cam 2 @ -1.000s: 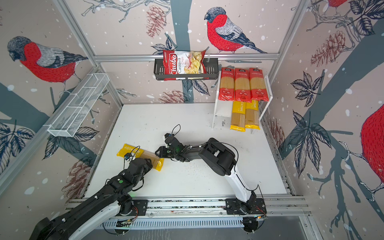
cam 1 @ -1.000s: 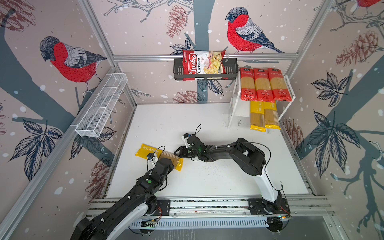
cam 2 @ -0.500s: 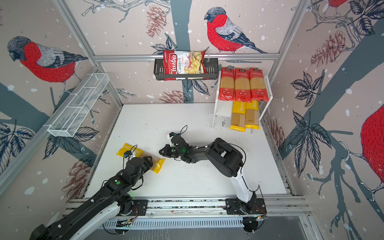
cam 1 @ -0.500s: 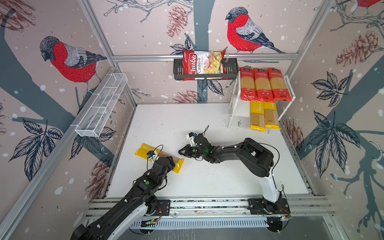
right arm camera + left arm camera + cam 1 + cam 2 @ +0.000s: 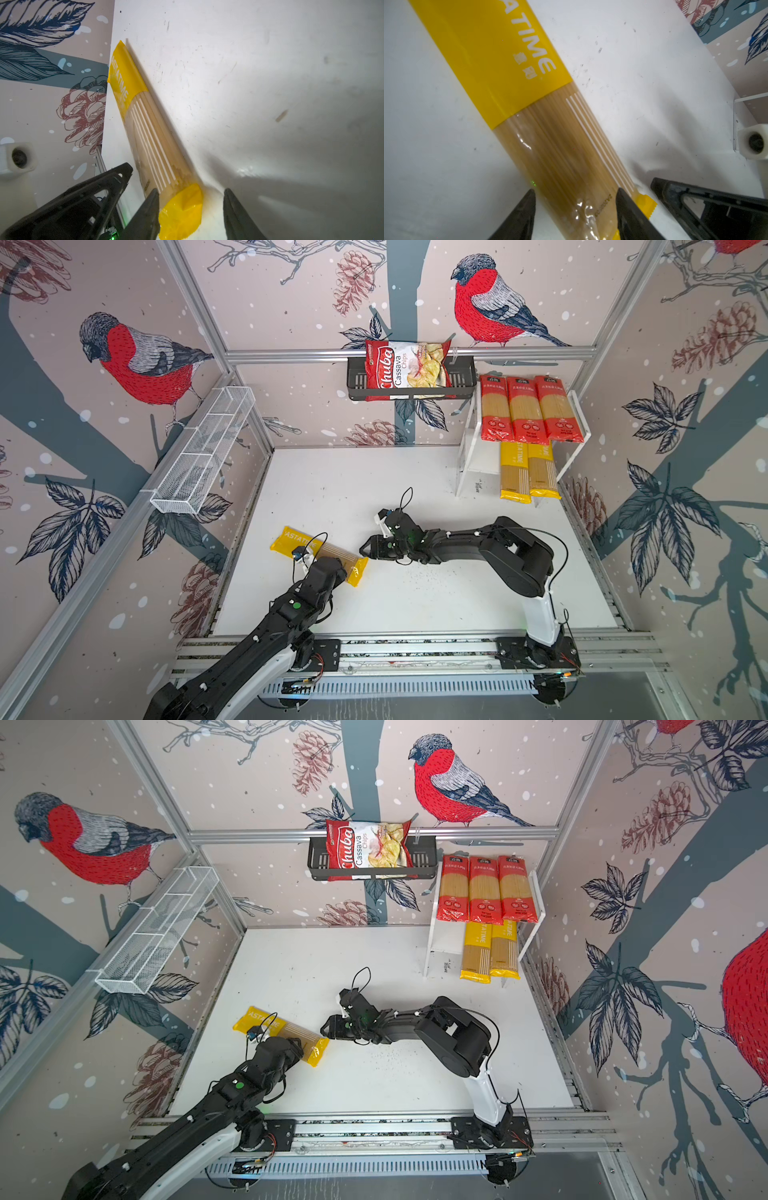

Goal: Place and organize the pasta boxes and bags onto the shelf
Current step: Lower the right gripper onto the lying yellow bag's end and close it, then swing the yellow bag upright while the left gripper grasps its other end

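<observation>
Flat white worktop, scuffed, filling the floor of the cell in both top views. At its far right corner, white two-tier shelf with flat boards and thin legs. Black left arm and black right arm reaching in from the near rail, wrists close together left of the middle.

On the upper board, three long red-ended spaghetti packs side by side, touching. On the lower board, two yellow-ended spaghetti packs side by side, near ends jutting past the front edge. Off the shelf, flat and slantwise on the worktop near its left side, a third yellow-ended pack with white lettering on its far end.

Left pincer open over that pack's clear middle, close to the nearer yellow end, black fingertips apart. Right pincer apart at that same end: one fingertip touching the yellow seal, its twin clear of it, nothing gripped.
</observation>
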Tool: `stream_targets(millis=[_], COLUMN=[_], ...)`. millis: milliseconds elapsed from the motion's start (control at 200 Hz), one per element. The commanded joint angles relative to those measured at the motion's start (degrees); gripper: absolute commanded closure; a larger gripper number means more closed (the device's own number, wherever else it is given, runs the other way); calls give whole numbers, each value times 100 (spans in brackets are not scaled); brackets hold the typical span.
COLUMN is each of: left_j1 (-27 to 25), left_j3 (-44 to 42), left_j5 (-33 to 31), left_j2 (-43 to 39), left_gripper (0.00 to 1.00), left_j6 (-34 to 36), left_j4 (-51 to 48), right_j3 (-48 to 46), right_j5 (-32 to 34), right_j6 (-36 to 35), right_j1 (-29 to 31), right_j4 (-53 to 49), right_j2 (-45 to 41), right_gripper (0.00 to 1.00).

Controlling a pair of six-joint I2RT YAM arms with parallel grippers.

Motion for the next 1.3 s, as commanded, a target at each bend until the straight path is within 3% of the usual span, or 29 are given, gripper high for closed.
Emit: stream_targets(millis=[0,140,300,385,520,780,971,1076,1176,1296], left_j1=[58,64,58,62,62,21,-490,-721,-832,-837], left_j3=[-183,-315,-504,-478,-120,300,435,526,728,869], left_j5=[378,572,732,954,1289,2034,2033,2269,2606,2876], left_j2=[262,620,727,714,600,903,1756,2394,2971,3550], left_gripper=[44,55,72,74,73,62,58,55,53,52], left_j6=[-146,-162,-128,-24,335,552,461,389,475,533], left_j4=[753,1196,1625,1747,1611,1978,2807,3499,3771,4012], right_j3=[301,767,751,517,-50,-1870,-3698,-4230,-4116,-3908], right_j5=[-268,-454,-397,-221,-98,353,916,1063,1044,1563], right_j6=[-324,-312,-255,-222,-35,229,829,984,725,479], right_j1=[110,288,349,267,25,-403,-607,-274,64,-109], right_j4=[-450,-399,-128,-42,138,232,139,-89,-629,-1201], right_j2=[307,741,668,391,-183,-1716,-3234,-3932,-4269,-4514], right_gripper=[49,57,84,93,100,100,99,91,77,60])
